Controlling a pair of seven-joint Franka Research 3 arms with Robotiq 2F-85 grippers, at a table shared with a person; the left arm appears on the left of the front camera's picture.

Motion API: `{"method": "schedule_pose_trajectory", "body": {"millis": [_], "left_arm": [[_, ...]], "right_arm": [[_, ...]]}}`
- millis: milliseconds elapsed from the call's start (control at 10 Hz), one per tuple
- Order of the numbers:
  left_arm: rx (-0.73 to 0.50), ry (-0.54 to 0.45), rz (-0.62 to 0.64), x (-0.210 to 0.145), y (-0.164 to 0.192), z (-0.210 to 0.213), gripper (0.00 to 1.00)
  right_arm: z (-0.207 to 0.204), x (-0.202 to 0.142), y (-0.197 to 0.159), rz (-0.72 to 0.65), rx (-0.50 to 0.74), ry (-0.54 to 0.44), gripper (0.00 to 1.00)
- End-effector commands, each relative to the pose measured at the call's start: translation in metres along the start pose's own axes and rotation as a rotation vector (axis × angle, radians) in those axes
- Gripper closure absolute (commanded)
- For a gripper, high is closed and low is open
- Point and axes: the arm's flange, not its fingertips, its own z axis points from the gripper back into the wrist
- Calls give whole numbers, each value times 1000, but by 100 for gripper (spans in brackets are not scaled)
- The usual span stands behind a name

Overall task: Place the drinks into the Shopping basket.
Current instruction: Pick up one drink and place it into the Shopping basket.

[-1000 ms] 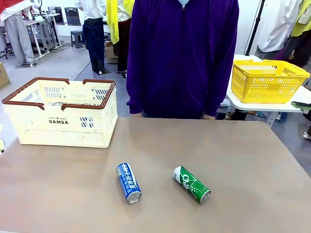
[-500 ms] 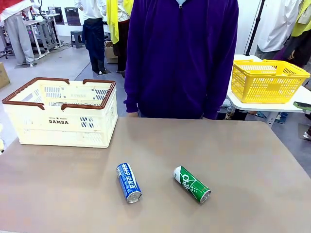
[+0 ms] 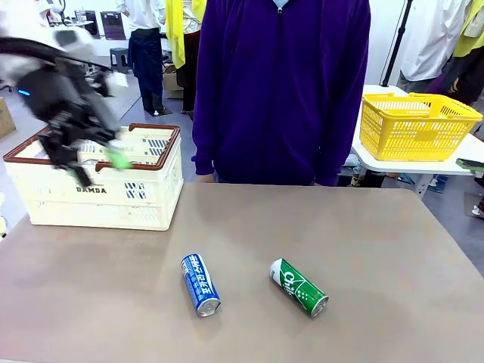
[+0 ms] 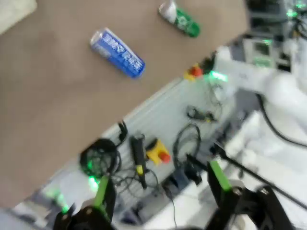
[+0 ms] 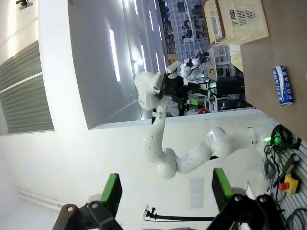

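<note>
The front camera sits at the robot's edge of the table [image 3: 363, 249], tilted slightly downward, facing a person [image 3: 280, 91] in a purple top at the far side. The left wrist camera, blurred, looks from well above the table down along the left gripper [image 4: 160, 184], back toward the robot's own edge and the cables [image 4: 192, 139] beyond it. The right wrist camera is rolled sideways and aims past the right gripper [image 5: 165, 187] at a white wall [image 5: 72, 72], with the left arm [image 5: 192, 155] and the table far off. All three views share the blue can [image 3: 200, 284]. The front and left wrist views share the green can [image 3: 299, 287], and the front and right wrist views share the Shopping basket [image 3: 98, 200].
</note>
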Motion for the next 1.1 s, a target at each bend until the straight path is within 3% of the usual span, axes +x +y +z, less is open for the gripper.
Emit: {"method": "schedule_pose_trajectory", "body": {"millis": [0,300,500,600,800,900,1000], "left_arm": [[138,-244,135,-4,-22,-63,0],[352,-442,103,-19,-61,-165,0],[413,-419,110,-4,-79,-224,0],[409,-330,124,7,-84,-244,0],[402,-302,223,29,-76,-257,0],[417,-360,105,-9,-85,-255,0],[417,-360,105,-9,-85,-255,0]], "right_arm": [[3,-2,4,-15,-10,11,0],[3,-2,4,-15,-10,11,0],[3,-2,4,-15,-10,11,0],[3,-2,4,-15,-10,11,0],[3,-2,4,-15,-10,11,0],[3,-2,4,-15,-10,11,0],[3,-2,4,-15,-10,11,0]]}}
